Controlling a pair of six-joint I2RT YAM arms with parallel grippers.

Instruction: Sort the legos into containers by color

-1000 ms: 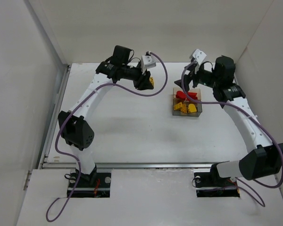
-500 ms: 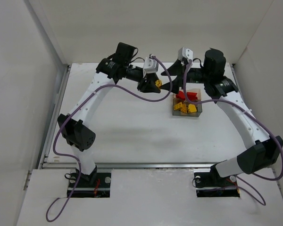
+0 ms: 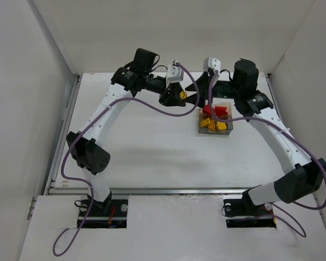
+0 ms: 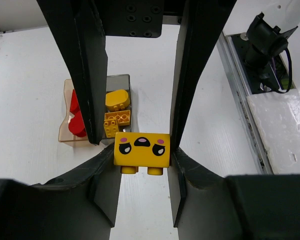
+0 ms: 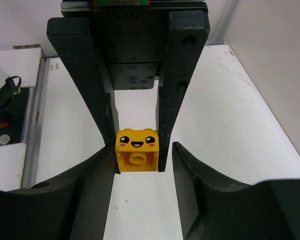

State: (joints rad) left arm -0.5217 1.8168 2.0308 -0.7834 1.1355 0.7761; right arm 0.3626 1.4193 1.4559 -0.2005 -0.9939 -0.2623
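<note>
A yellow lego (image 4: 142,149) with a printed face hangs above the table, and my left gripper (image 4: 142,156) is shut on its sides. From the opposite side my right gripper (image 5: 142,156) faces it head-on. Its jaws flank the same lego (image 5: 137,150), with a gap still showing on one side. From above, both grippers (image 3: 180,96) (image 3: 190,93) meet left of the containers. The tan container (image 4: 65,116) holds red legos (image 4: 76,125). The adjoining clear container (image 4: 119,78) holds yellow legos (image 4: 116,100). Overhead, both containers (image 3: 201,129) sit under the right arm.
White walls box in the table on three sides. A metal rail (image 3: 70,125) runs along the left edge. Purple cables (image 3: 152,106) loop off both arms. The right arm's base (image 4: 267,37) shows beyond the table edge.
My right arm swung left from over the containers to meet the left gripper, and its jaws narrowed around the yellow lego. The left gripper carried the lego slightly right.
</note>
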